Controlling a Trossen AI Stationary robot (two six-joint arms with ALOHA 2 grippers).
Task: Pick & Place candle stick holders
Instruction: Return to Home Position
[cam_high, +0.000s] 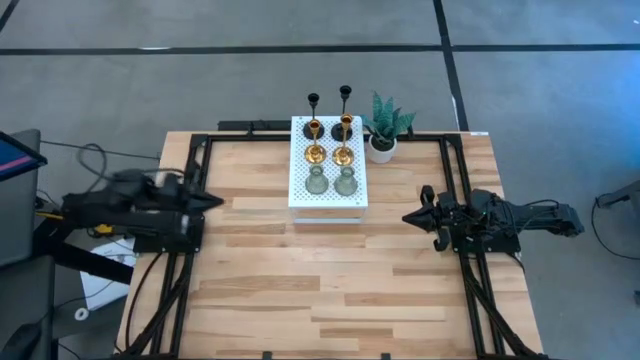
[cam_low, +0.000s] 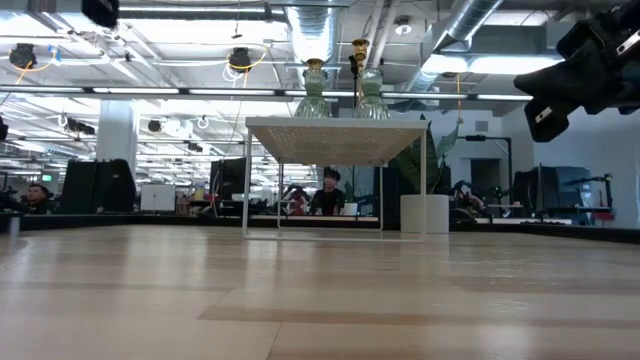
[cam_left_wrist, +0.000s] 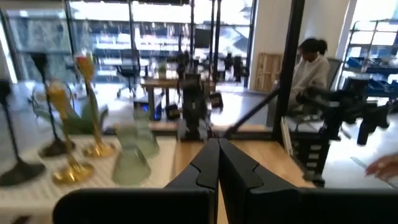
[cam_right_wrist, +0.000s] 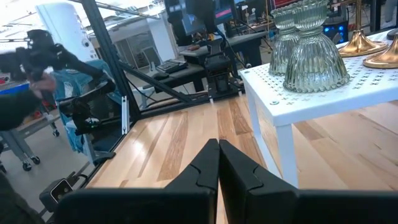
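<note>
You have all six candle stick holders (cam_high: 344, 155) standing on the white shelf (cam_high: 328, 205) at the table's far middle, in two files of three. The black pair (cam_high: 313, 127) is at the back, the gold pair (cam_high: 315, 153) in the middle and the green glass pair (cam_high: 316, 182) nearest the front edge, side by side. Neither gripper touches any of them.

The left gripper (cam_high: 219, 201) sits well off the shelf's left side, fingers pressed together on nothing. The right gripper (cam_high: 406, 216) sits well off its right side, likewise pinched closed and empty (both wrist views show the tips meeting). Both point inward toward the shelf.

The wooden table (cam_high: 330, 290) shows bare planking from the shelf to the near edge, with black rails (cam_high: 185, 280) running along both sides. A potted plant (cam_high: 383, 130) stands just beside the shelf's back right corner. Beyond the table lies an open workshop, where a person (cam_left_wrist: 311, 62) sits.
</note>
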